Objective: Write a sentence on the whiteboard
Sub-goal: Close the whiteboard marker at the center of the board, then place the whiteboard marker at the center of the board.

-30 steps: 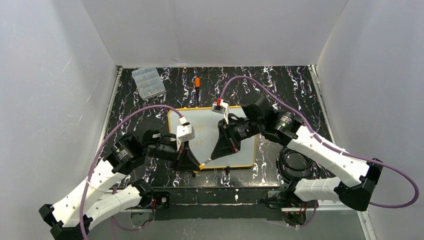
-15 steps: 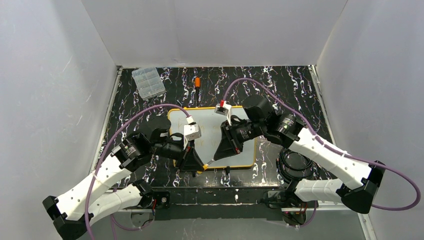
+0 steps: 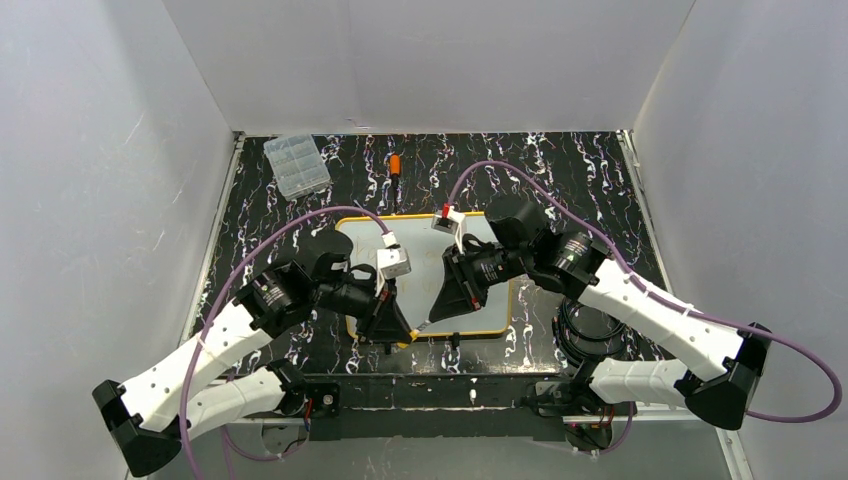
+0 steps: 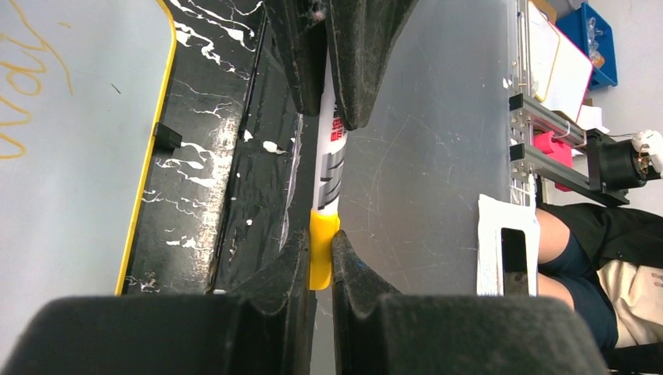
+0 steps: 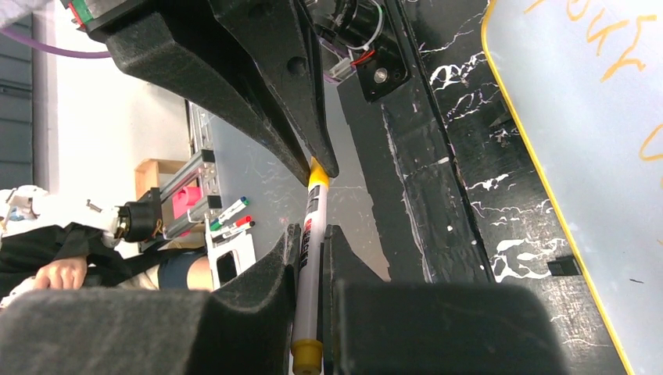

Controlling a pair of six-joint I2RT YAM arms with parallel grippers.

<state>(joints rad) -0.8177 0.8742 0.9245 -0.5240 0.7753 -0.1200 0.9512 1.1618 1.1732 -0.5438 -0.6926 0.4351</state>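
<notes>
The left jaws were clamped on the yellow cap of a marker, the right jaws closed round its barrel (just past the near rim). The whiteboard lay flat on the table, the sentence faintly orange.

White-shelled arms, black motor joints, purple cables, matte black wedge-shaped gripper fingers

It was a robotics lab test cell. Plain white panels boxed in a black marbled worktop, and purple cables looped off the arms. Beyond stood an aluminium extrusion frame, a blue storage bin and a seated person.
</notes>
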